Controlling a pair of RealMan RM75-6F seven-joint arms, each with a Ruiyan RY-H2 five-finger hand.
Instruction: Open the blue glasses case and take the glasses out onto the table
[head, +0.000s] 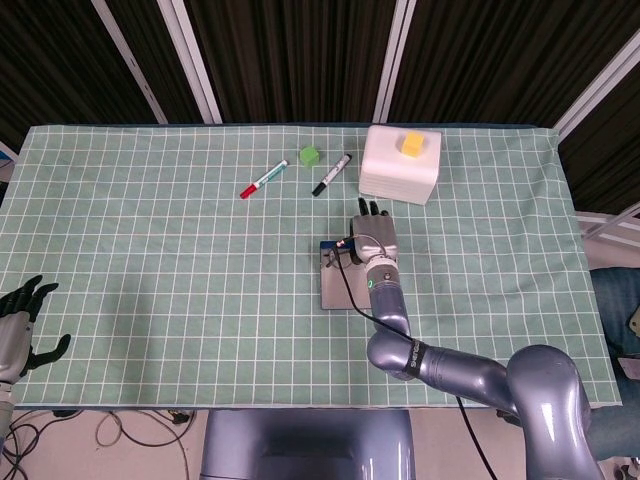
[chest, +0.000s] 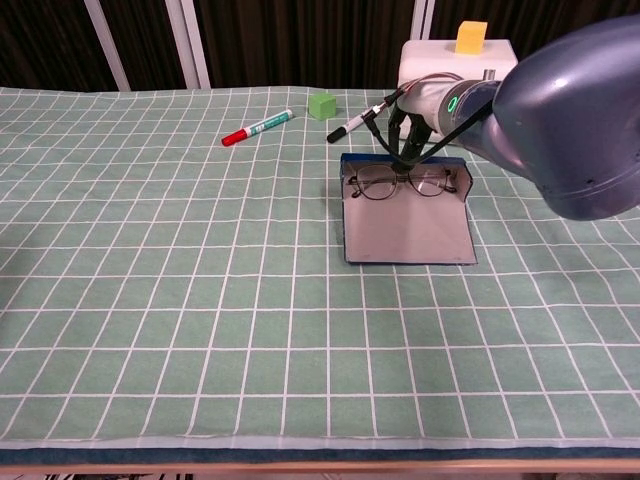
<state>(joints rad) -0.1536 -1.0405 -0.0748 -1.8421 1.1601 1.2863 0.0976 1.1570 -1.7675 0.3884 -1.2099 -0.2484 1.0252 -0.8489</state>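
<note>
Green checked tablecloth (chest: 150, 300), dark slatted wall (head: 300, 50)

a robot lab: a table (chest: 120, 300) under a green grid cloth, black curtains (head: 300, 50) behind it, cables (head: 120, 432) below its front edge.

A green tablecloth (head: 150, 250) printed with a white grid covers the table from edge to edge, its far border running across the upper part of the head view. Behind it hangs a dark, pleated curtain (head: 290, 50), crossed by pale slanted frame bars (head: 185, 50) at upper left, centre and upper right. At the bottom left of the head view, loose cables (head: 120, 432) lie on a light floor below the table's near edge. Even, soft lighting falls across the cloth, leaving faint creases visible.
</note>
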